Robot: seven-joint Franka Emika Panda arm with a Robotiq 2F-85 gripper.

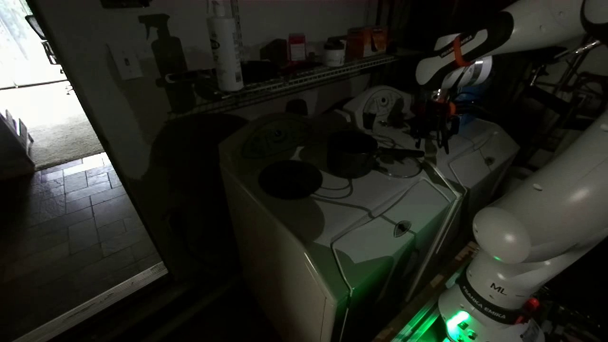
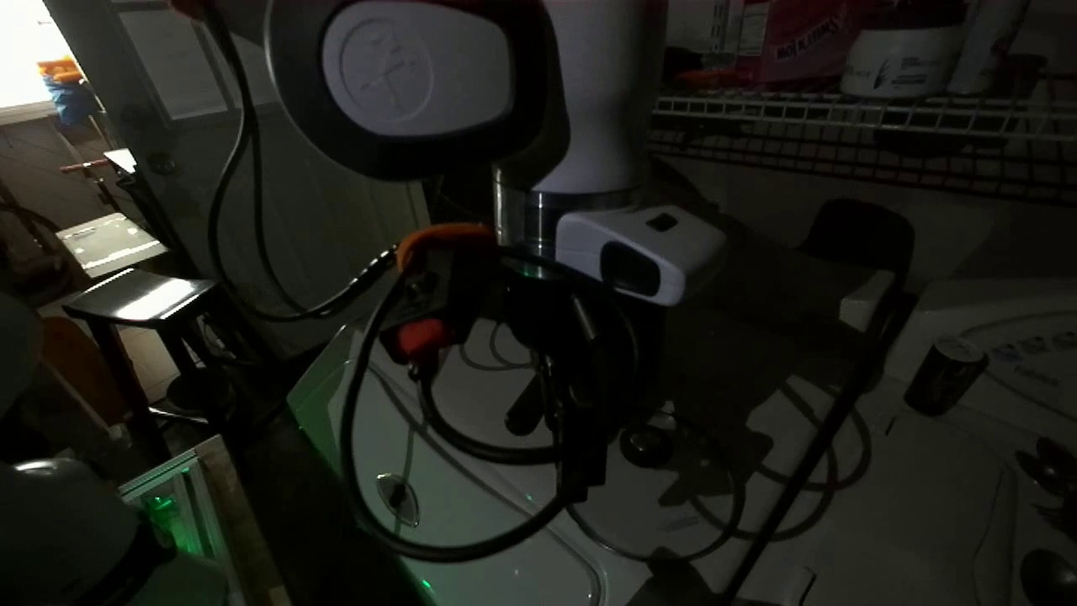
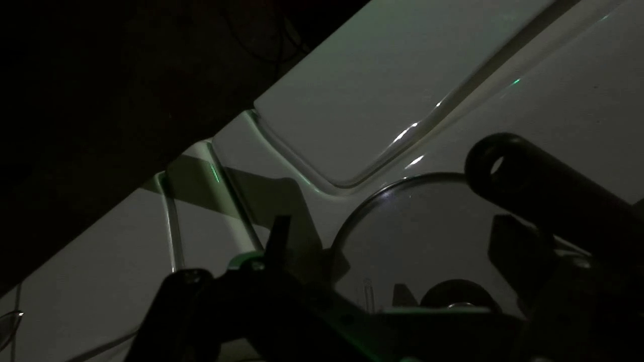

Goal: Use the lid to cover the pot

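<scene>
The pot (image 1: 350, 156) is a small dark round pot with straight sides, standing on a white machine top in an exterior view. Its dark handle (image 3: 548, 193) crosses over the lid's edge in the wrist view. The clear glass lid (image 1: 401, 167) lies flat beside the pot. The lid (image 2: 686, 513) shows a dark round knob (image 2: 646, 444); the knob (image 3: 460, 295) is partly hidden by the gripper in the wrist view. My gripper (image 1: 432, 141) is open and empty above the lid, its fingers (image 3: 395, 229) apart. In an exterior view the arm hides most of the pot.
A wider, flat dark dish (image 1: 290, 179) lies beside the pot. A wire shelf (image 1: 285, 83) with a white bottle (image 1: 227, 54) and boxes runs along the wall. A dark can (image 2: 944, 377) and dark utensils (image 2: 1047, 576) lie on the neighbouring machine.
</scene>
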